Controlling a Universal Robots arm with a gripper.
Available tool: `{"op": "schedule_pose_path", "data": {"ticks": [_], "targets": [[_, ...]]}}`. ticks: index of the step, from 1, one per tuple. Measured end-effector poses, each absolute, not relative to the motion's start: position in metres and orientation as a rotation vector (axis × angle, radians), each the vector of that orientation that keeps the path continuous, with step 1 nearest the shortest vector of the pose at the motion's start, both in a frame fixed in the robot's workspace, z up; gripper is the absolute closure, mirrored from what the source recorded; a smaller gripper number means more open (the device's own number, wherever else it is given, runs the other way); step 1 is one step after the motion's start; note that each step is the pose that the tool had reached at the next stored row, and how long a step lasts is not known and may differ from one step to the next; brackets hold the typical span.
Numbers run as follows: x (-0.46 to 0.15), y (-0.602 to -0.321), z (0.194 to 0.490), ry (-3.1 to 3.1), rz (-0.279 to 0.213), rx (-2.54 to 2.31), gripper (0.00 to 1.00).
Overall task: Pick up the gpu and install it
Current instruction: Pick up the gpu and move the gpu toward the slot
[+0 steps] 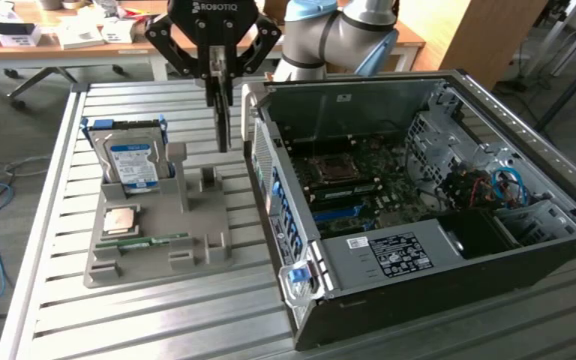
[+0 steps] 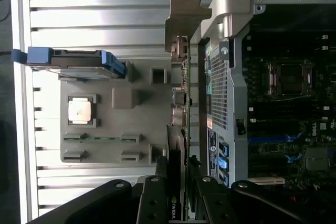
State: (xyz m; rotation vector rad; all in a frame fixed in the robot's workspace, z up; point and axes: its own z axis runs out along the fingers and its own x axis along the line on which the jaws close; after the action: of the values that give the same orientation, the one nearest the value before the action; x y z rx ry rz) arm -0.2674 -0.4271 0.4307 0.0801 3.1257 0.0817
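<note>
My gripper [image 1: 220, 71] is shut on the gpu [image 1: 225, 120], which hangs edge-on and upright below the fingers. The card hovers above the back of the grey holder [image 1: 158, 255] and just beside the rear wall of the open computer case [image 1: 298, 247]. The wrist view looks down the thin card [image 2: 177, 145] between my black fingers [image 2: 155, 203], with its metal bracket end [image 2: 181, 30] farthest from the camera. The case's motherboard [image 1: 353, 191] lies exposed, on the exterior view's right of the card.
In the grey holder a hard drive [image 1: 133, 161] stands upright, with a processor chip [image 1: 120, 220] lying flat and a memory stick [image 1: 153, 241] standing on its long edge. The slatted metal table [image 1: 168, 322] carries both holder and case. A desk with boxes [image 1: 78, 34] stands behind.
</note>
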Motion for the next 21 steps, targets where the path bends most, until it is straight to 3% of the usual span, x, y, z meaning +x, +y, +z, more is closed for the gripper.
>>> {"op": "schedule_pose_path", "data": {"ticks": [21], "targets": [[-0.233, -0.427, 0.431, 3.126, 0.082, 0.08, 0.74]]}}
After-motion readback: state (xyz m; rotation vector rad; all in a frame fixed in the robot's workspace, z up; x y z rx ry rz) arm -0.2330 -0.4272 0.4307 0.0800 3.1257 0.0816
